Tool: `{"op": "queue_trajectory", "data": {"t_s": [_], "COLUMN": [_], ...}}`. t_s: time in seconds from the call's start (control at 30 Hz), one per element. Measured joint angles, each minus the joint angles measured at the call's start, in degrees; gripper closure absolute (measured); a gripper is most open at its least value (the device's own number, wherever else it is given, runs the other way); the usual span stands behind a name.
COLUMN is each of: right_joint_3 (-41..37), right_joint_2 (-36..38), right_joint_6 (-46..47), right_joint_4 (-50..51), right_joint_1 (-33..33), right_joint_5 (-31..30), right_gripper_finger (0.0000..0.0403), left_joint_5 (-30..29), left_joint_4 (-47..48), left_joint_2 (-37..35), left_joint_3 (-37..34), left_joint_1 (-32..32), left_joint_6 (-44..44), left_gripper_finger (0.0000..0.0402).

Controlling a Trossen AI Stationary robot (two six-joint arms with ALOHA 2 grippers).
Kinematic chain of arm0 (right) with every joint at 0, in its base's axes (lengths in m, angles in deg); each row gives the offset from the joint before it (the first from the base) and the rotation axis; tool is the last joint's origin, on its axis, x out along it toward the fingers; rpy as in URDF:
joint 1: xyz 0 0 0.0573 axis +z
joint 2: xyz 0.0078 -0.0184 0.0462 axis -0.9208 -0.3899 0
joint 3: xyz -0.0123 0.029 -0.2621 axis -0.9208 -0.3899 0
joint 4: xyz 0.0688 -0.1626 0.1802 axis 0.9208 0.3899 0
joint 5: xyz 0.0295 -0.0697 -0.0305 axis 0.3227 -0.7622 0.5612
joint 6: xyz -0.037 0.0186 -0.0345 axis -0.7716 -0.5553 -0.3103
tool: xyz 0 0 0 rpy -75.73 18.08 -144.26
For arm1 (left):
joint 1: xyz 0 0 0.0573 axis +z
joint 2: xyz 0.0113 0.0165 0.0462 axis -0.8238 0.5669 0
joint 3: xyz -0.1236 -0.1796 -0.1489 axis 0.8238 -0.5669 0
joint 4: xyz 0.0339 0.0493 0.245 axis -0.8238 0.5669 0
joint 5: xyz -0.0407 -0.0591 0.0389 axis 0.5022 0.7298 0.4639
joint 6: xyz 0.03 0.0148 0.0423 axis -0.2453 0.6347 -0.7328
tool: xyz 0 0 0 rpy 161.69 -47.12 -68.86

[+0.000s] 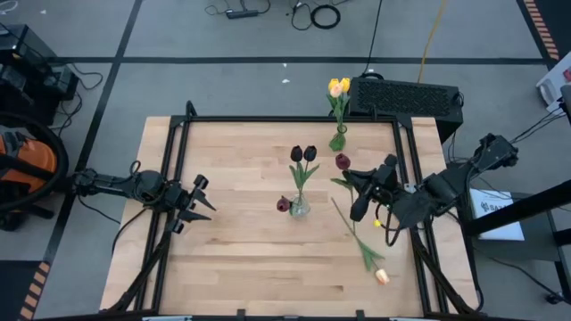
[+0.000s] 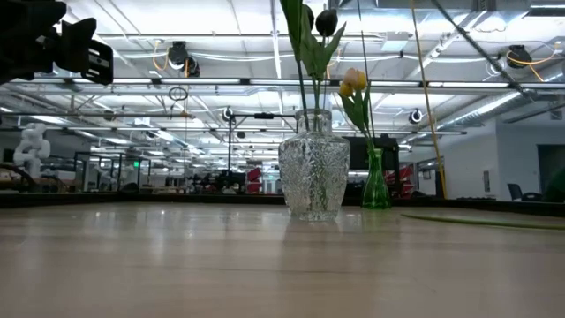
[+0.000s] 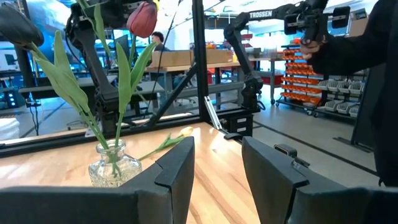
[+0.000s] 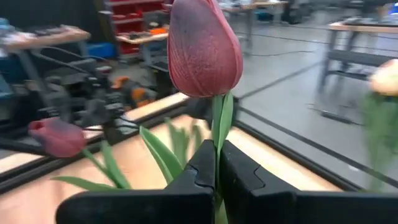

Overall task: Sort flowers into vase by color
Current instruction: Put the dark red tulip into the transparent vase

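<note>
The right gripper (image 1: 364,189) is over the right part of the table (image 1: 232,241), fingers (image 4: 205,165) closed on the stem of a maroon tulip (image 4: 204,46) — the head stands upright just above the fingertips (right wrist view). From above, that tulip's head (image 1: 343,161) sits right of the clear vase.

The clear glass vase (image 1: 301,207) stands near the table's middle and holds dark tulips (image 1: 303,154), with one more maroon head (image 1: 283,205) low at its left side. The green vase (image 1: 337,139) stands at the far edge with two yellow tulips (image 1: 338,86).

One peach tulip (image 1: 382,275) lies flat on the wood near the right front corner, stem pointing back toward the middle.

The left gripper (image 1: 201,203) waits at the left side of the table, fingers (image 3: 177,171) apart, holding nothing — well clear of both vases.
</note>
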Motion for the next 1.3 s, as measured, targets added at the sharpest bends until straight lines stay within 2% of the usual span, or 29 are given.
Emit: {"op": "queue_trajectory", "data": {"t_s": [0.17, 0.3, 0.5, 0.6, 0.7, 0.83, 1.1, 1.3], "right_joint_3": [-11.0, -18.2, -24.2, -26.1, -26.9, -27.0, -27.0, -26.6], "right_joint_2": [4.7, 10.7, 21.2, 23.0, 21.2, 14.9, 2.8, -2.3], "right_joint_6": [-16.4, -26.2, -29.2, -28.4, -28.6, -30.6, -40.2, -39.2], "right_joint_4": [-25.9, -41.6, -46.3, -49.1, -53.9, -61.1, -82.7, -86.8], "right_joint_1": [-5.3, -8.0, -11.3, -13.1, -14.4, -15.4, -17.0, -18.6], "right_joint_5": [11.4, 16.5, 25.2, 30.0, 35.2, 36.7, 42.3, 42.4], "right_gripper_finger": [0.0402, 0.0402, 0.0403, 0.0403, 0.0403, 0.0403, 0.0403, 0.0403], "left_joint_5": [0.0, 0.0, 0.0, 0.0, 0.0, 0.0, 0.0, 0.0], "left_joint_4": [0.0, 0.0, 0.0, 0.0, 0.0, 0.0, 0.0, 0.0], "left_joint_2": [0.0, 0.0, 0.0, 0.0, 0.0, 0.0, 0.0, 0.0], "left_joint_3": [0.0, 0.0, 0.0, 0.0, 0.0, 0.0, 0.0, 0.0], "left_joint_1": [0.0, 0.0, 0.0, 0.0, 0.0, 0.0, 0.0, 0.0], "left_joint_6": [0.0, 0.0, 0.0, 0.0, 0.0, 0.0, 0.0, 0.0], "left_gripper_finger": [0.0258, 0.0258, 0.0258, 0.0258, 0.0258, 0.0258, 0.0258, 0.0258]}}
